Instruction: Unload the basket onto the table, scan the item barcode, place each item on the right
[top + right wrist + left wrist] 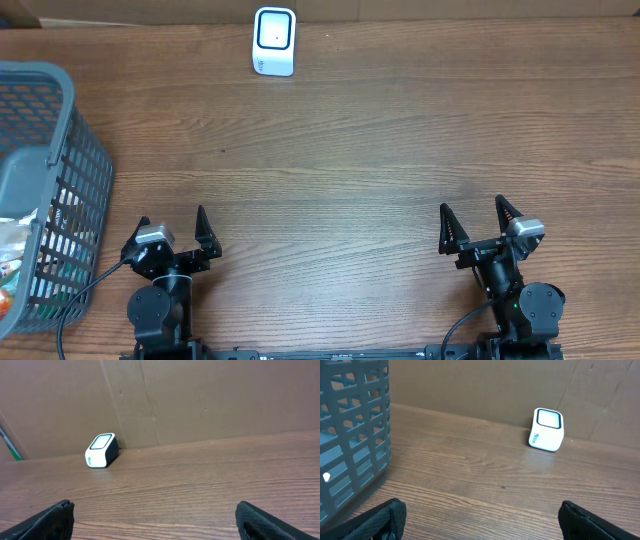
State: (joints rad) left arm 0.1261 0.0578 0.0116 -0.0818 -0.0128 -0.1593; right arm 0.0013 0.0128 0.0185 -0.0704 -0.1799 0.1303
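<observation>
The left gripper (172, 218) and right gripper (472, 206) are standing wide open, empty. Basket (68, 120) items (14, 240) are looking like light, crinkly packets, probably slippery; pinching 1 mid-body seems advisable.

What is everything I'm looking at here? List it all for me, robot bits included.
scanner: one, white with a dark window, standing at the far edge of the table, near the middle
basket: one, grey plastic mesh, at the table's left edge
packaged items: several, mixed colours, inside the basket; too hidden to count
table: one, brown wood grain, under everything
cardboard wall: one, brown, behind the table's far edge
left gripper: one, black, open and holding nothing, at the near edge beside the basket
right gripper: one, black, open and holding nothing, at the near edge on the right
</observation>
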